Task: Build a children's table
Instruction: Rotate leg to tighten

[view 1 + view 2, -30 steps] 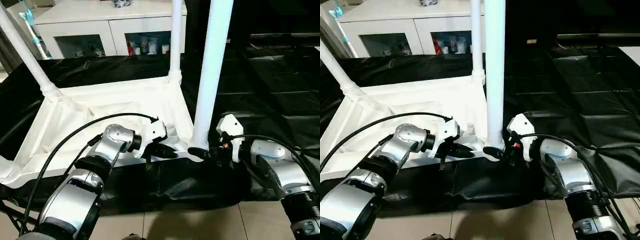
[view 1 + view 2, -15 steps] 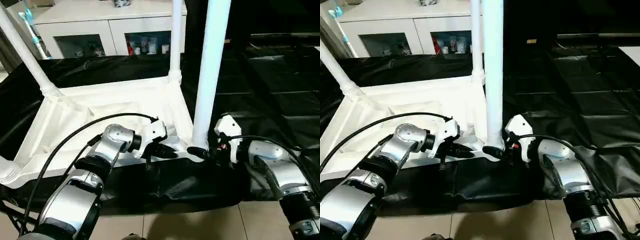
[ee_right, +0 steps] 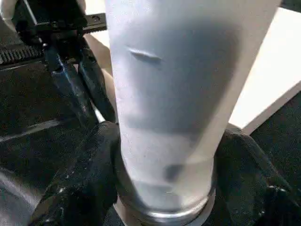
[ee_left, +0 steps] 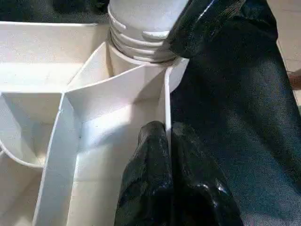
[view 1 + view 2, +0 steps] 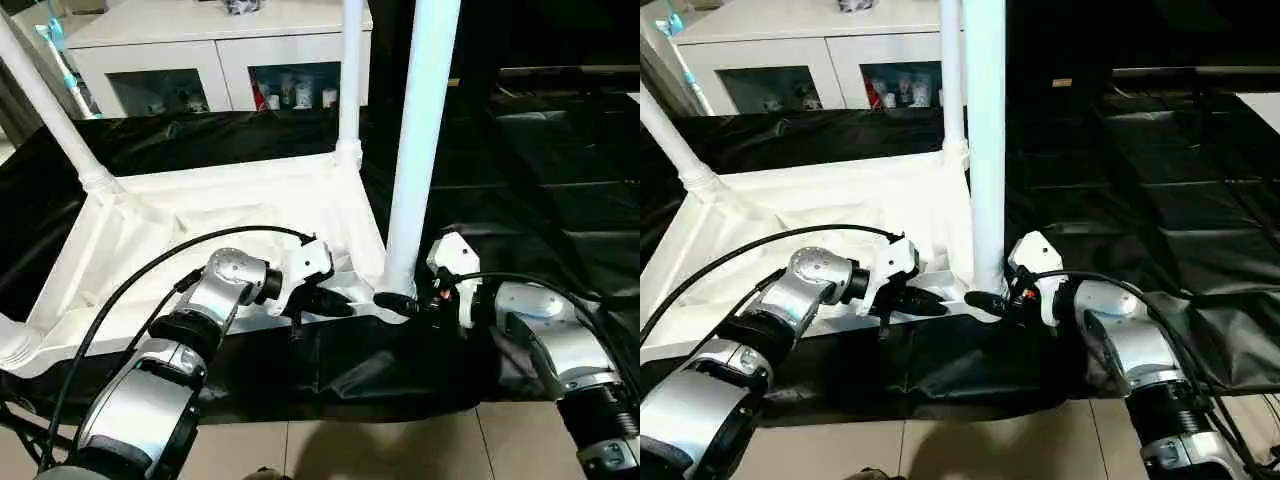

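A black-covered work table (image 5: 520, 190) carries everything. The upturned white table top (image 5: 180, 215) lies on it, toward nine o'clock.

the head views are evenly lit from above and fairly sharp, though the black cover (image 5: 540, 190) swallows detail and carries soft pale sheen along its creases. the white table top (image 5: 200, 215) and the nearest leg (image 5: 420, 150) look bright, almost washed out. the silver forearms give small highlights. both wrist views are soft: the leg (image 3: 178, 94) there is out of focus and grey-shaded, and the glossy black fingers (image 4: 150, 188) show speckled glare.
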Controlling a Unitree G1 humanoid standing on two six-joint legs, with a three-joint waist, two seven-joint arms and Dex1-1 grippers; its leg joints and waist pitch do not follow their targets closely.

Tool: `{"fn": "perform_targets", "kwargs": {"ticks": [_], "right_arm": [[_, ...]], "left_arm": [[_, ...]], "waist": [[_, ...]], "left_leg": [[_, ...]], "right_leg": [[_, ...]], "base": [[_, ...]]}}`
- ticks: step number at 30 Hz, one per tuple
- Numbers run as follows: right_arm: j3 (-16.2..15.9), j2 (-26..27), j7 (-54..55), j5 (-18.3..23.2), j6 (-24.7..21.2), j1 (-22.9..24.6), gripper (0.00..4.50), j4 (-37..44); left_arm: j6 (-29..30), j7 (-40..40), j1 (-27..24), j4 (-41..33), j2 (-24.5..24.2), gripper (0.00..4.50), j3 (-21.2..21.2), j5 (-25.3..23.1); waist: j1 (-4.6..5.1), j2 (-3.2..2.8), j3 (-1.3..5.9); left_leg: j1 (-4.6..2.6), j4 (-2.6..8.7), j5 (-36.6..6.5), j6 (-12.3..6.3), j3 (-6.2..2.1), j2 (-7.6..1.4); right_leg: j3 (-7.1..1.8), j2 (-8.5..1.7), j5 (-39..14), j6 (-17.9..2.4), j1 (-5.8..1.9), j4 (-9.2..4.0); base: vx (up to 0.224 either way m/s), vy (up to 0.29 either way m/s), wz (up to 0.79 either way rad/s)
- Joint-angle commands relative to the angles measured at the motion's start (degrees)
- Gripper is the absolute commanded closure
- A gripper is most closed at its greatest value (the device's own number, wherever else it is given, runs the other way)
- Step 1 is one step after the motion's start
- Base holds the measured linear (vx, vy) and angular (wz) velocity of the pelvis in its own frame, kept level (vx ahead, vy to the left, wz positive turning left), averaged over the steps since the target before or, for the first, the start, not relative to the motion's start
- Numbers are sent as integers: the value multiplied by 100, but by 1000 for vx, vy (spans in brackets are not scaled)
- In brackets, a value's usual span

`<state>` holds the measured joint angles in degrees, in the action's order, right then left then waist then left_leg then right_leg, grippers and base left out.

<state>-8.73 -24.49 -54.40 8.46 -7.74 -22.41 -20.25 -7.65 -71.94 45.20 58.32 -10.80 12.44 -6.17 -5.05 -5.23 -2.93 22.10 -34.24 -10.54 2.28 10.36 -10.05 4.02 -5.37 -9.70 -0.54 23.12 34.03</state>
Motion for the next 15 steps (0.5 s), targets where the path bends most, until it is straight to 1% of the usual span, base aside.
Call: {"fn": "perform_targets", "kwargs": {"ticks": [1, 2, 3, 4, 5, 6, 7, 8, 9, 10, 11, 12, 13, 14, 15], "right_arm": [[182, 103, 739, -268, -108, -118, 185, -433], [194, 138, 837, -290, -130, -140, 185, -479], [196, 144, 855, -294, -134, -144, 185, -488], [191, 279, 1180, -401, -166, -206, 185, -643], [186, 335, 1299, -438, -192, -226, 185, -697], [183, 463, 1567, -509, -227, -269, 185, -800], [183, 548, 1739, -552, -252, -296, 185, -864], [186, 731, 2000, -579, -320, -336, 186, -938], [186, 731, 2000, -579, -320, -336, 186, -938], [191, 871, 2250, -625, -342, -392, 186, -1018], [193, 968, 2432, -659, -352, -435, 186, -1081], [217, 1136, 2728, -678, -441, -529, 186, -1206], [252, 1309, 3116, -722, -506, -652, 186, -1372], [280, 1447, 3416, -736, -565, -761, 186, -1525], [319, 1634, 3794, -789, -604, -939, 186, -1775]], "left_arm": [[-1, 110, -22, -45, 93, 450, 18, 60], [3, 214, -6, -20, 115, 450, -2, 54], [3, 233, -2, -15, 120, 450, -6, 53], [49, 539, 72, 103, 205, 450, -74, 48], [85, 628, 100, 146, 235, 450, -90, 44], [110, 932, 167, 239, 297, 450, -102, -14], [124, 1135, 211, 298, 337, 450, -104, -58], [199, 1482, 303, 414, 424, 450, -129, -104], [199, 1482, 303, 414, 424, 450, -129, -104], [276, 1784, 384, 511, 490, 450, -161, -130], [329, 2002, 441, 580, 536, 450, -183, -149], [407, 2308, 532, 680, 613, 450, -213, -168], [500, 2654, 632, 780, 698, 450, -266, -167], [593, 2900, 714, 858, 768, 450, -310, -149], [687, 3211, 833, 971, 863, 450, -350, -137]], "waist": [[6, 129, 397], [32, 130, 390], [48, 133, 384], [65, 134, 381], [77, 127, 380], [106, 145, 375], [133, 134, 364], [146, 138, 364], [169, 132, 361], [182, 162, 368], [183, 142, 367], [192, 153, 359], [210, 140, 367], [219, 135, 363], [239, 115, 358]], "left_leg": [[-61, 395, -1097, -577, -94, -286], [-52, 406, -1139, -535, -102, -280], [-57, 414, -1194, -500, -104, -273], [-76, 410, -1259, -468, -96, -269], [-80, 413, -1287, -445, -97, -262], [-62, 427, -1291, -408, -104, -256], [-93, 427, -1400, -367, -99, -252], [-98, 425, -1428, -353, -101, -246], [-90, 436, -1437, -322, -114, -244], [-85, 430, -1430, -326, -110, -243], [-95, 433, -1422, -318, -110, -245], [-92, 439, -1452, -317, -112, -235], [-113, 439, -1461, -260, -115, -234], [-114, 442, -1483, -234, -116, -233], [-101, 442, -1522, -217, -121, -215]], "right_leg": [[-202, -351, -1482, -1294, -292, -428], [-198, -350, -1534, -1282, -297, -434], [-193, -347, -1643, -1246, -299, -450], [-199, -347, -1747, -1226, -281, -466], [-197, -344, -1803, -1220, -276, -470], [-192, -332, -1851, -1184, -293, -470], [-197, -340, -1989, -1164, -264, -500], [-198, -338, -2046, -1143, -264, -506], [-197, -340, -2107, -1119, -270, -512], [-196, -336, -2106, -1092, -275, -513], [-204, -337, -2099, -1092, -254, -511], [-196, -333, -2140, -1077, -266, -527], [-202, -335, -2159, -1101, -240, -518], [-202, -333, -2176, -1105, -237, -518], [-197, -343, -2235, -1095, -236, -526]], "base": [[0, 0, 0], [0, 0, 0], [0, 0, 0], [0, 0, 0], [0, 0, 0], [0, 0, 0], [0, 0, 0], [0, 0, 0], [0, 0, 0], [0, 0, 0], [0, 0, 0], [0, 0, 0], [0, 0, 0], [0, 0, 0], [0, 0, 0]]}}
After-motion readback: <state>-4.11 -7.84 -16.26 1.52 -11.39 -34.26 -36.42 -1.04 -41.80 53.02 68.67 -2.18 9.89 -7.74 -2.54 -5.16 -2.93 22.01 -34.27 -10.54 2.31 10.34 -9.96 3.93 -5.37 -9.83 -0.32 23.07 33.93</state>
